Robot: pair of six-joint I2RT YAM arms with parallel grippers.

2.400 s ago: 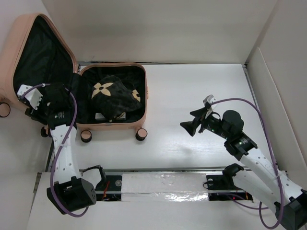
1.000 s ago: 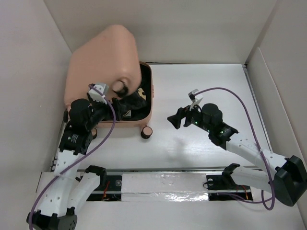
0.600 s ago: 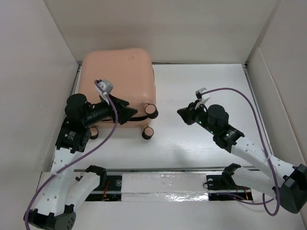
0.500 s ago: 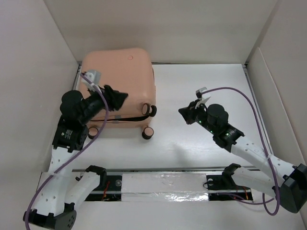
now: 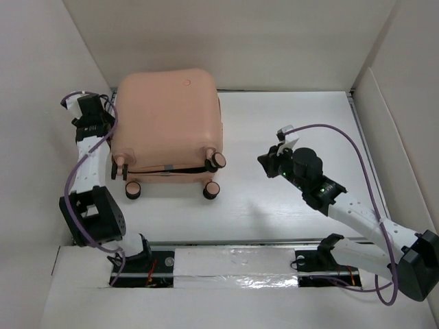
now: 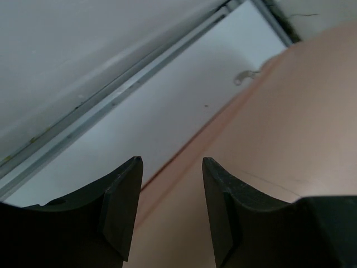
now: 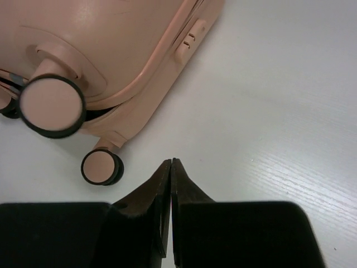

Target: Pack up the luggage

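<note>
luggage (image 5: 168, 116) seemingly closed, contents hidden; left gripper (image 6: 172, 167) parted, right gripper (image 7: 170, 163) pinched together.

The luggage (image 5: 168, 123) lies on the table (image 5: 288, 123), lid on top, wheels (image 5: 217, 161) facing the near edge.

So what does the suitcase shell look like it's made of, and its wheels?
The luggage shell looks like hard moulded plastic, satin peach: smooth, rounded, with a soft sheen. The wheels seem plastic too: pink hubs, with black, possibly rubbery, rims.
</note>
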